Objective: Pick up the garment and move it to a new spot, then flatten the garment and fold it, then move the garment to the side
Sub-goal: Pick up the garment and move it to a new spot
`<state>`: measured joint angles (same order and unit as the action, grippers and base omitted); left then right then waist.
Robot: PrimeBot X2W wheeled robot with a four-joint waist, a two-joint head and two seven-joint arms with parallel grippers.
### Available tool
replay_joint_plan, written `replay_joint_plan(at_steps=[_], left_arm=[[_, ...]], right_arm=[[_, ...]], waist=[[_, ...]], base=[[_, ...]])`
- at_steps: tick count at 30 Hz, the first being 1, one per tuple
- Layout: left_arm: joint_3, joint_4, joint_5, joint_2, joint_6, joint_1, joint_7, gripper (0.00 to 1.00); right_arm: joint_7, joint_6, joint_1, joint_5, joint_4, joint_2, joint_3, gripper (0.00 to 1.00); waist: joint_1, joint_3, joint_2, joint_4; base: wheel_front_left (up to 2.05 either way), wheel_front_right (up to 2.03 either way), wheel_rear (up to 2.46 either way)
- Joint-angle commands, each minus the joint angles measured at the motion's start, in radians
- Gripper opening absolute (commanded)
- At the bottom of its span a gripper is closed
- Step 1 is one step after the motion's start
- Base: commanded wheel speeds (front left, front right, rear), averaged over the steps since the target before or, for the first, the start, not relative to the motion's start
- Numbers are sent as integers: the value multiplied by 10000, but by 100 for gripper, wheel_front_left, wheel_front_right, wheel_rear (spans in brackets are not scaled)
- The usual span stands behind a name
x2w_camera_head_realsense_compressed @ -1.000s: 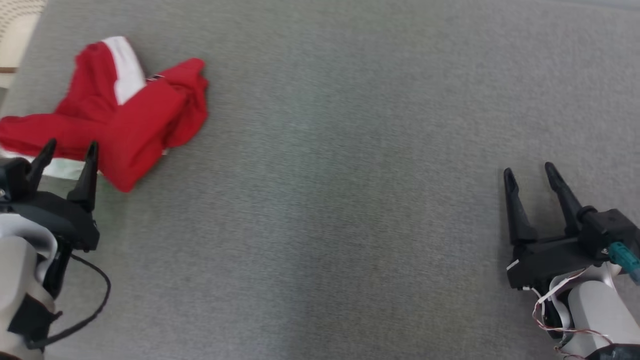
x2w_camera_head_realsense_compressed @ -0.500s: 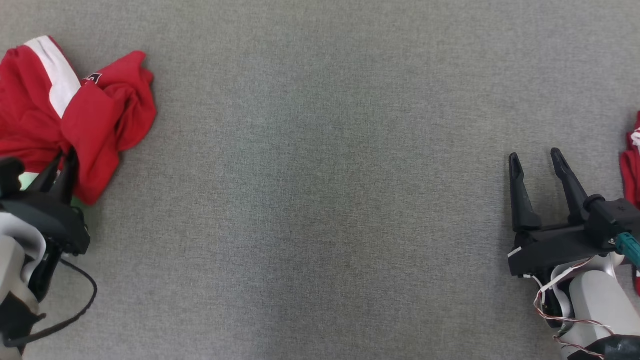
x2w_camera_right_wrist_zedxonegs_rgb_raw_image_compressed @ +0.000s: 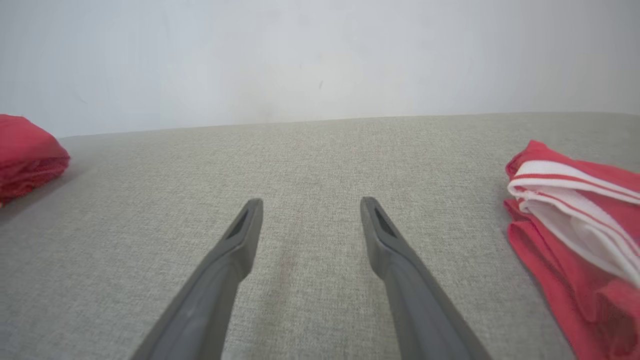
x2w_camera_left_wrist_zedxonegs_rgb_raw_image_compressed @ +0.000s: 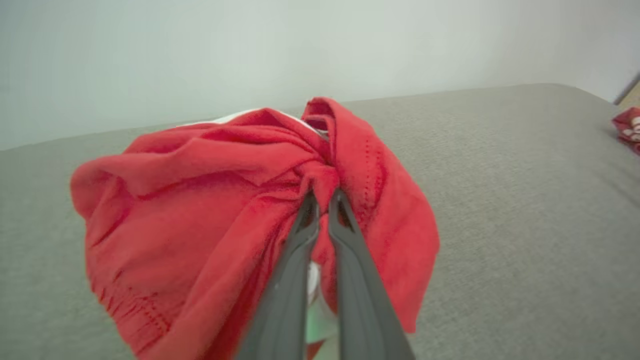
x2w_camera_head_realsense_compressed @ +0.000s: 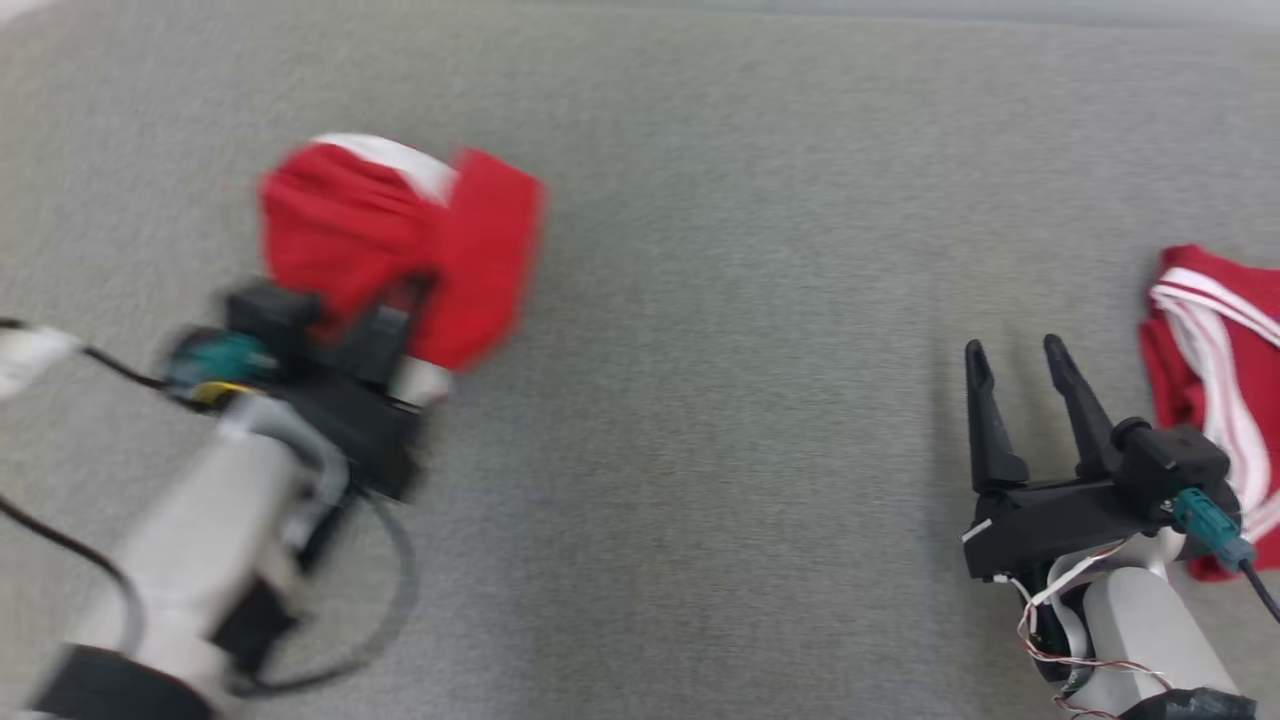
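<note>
Folds of the red garment [x2w_camera_left_wrist_zedxonegs_rgb_raw_image_compressed: 210, 215] are pinched between the closed fingers of the left end effector [x2w_camera_left_wrist_zedxonegs_rgb_raw_image_compressed: 324, 196], toward the left side of the grey worktop [x2w_camera_head_realsense_compressed: 700, 300]. The right end effector [x2w_camera_head_realsense_compressed: 1013, 345] hovers spread wide and empty near the right edge, beside a second red-and-white garment [x2w_camera_head_realsense_compressed: 1210, 340].

The left gripper [x2w_camera_left_wrist_zedxonegs_rgb_raw_image_compressed: 322, 197] has its two dark fingers [x2w_camera_left_wrist_zedxonegs_rgb_raw_image_compressed: 290, 280] pressed nearly together, pinching a gathered fold of the red garment [x2w_camera_left_wrist_zedxonegs_rgb_raw_image_compressed: 200, 215]. The cloth bunches at the fingertips and billows out on both sides of them, more to the left, with stitched hems showing. A sliver of white trim [x2w_camera_left_wrist_zedxonegs_rgb_raw_image_compressed: 235, 116] peeks over its top edge. Behind lie the grey fabric surface [x2w_camera_left_wrist_zedxonegs_rgb_raw_image_compressed: 525, 200] and a pale wall [x2w_camera_left_wrist_zedxonegs_rgb_raw_image_compressed: 250, 50]. At the far right edge, well apart, sits another red-and-white piece of clothing [x2w_camera_left_wrist_zedxonegs_rgb_raw_image_compressed: 629, 125].
</note>
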<state>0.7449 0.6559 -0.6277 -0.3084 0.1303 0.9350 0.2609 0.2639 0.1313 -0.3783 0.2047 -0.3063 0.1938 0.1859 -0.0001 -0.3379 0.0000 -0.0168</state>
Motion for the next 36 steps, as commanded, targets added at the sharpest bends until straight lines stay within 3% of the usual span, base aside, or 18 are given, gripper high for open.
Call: replay_joint_plan(at_steps=[1, 7, 10, 11, 12, 13, 14, 24, 31, 36], left_arm=[[-4, -69, 21, 86, -8, -224, 53, 0], [140, -656, 325, 1425, -8, -549, 56, 0], [558, -562, 364, 1825, -8, -729, 56, 0], [648, -467, 314, 1924, -9, -803, 57, 6], [758, -342, 278, 2001, -8, -850, 57, 36], [763, -301, 231, 2077, -8, -857, 57, 94], [716, -258, 254, 2117, -8, -910, 57, 100], [-1599, -740, 1677, 2091, -60, -2296, 49, 100], [-3392, -1210, 2515, 2280, -210, -3907, 47, 100], [-4061, -1341, 2813, 2410, -138, -4657, 49, 100]], right_arm=[[-1, -12, 33, 26, -15, -35, 37, 100], [1, -12, 35, 78, -32, -163, 108, 100], [1, -12, 33, 159, -106, -206, 139, 100], [1, -12, 53, 164, -122, -232, 140, 100], [1, -12, 64, 179, -142, -271, 158, 100], [1, -12, 73, 203, -155, -290, 165, 100], [1, -12, 74, 223, -167, -318, 179, 100], [-1, -12, 422, 747, -6, -336, 1131, 100], [1, -12, 386, 1391, -92, -317, 2860, 100], [1, -12, 231, 1735, -338, -239, 3680, 100]], waist=[[1, 293, 0, 396], [1, 438, 0, 1102], [1, 481, 0, 1419], [1, 498, 0, 1489], [1, 517, 0, 1572], [1, 526, 0, 1622], [1, 554, 0, 1665], [1, 1319, 0, 1171], [1, 1819, 0, 484], [1, 1942, 0, 29]], base=[[0, 0, 0], [0, 0, 0], [0, 0, 0], [0, 0, 0], [0, 0, 0], [0, 0, 0], [0, 0, 0], [0, 0, 0], [0, 0, 0], [0, 0, 0]])
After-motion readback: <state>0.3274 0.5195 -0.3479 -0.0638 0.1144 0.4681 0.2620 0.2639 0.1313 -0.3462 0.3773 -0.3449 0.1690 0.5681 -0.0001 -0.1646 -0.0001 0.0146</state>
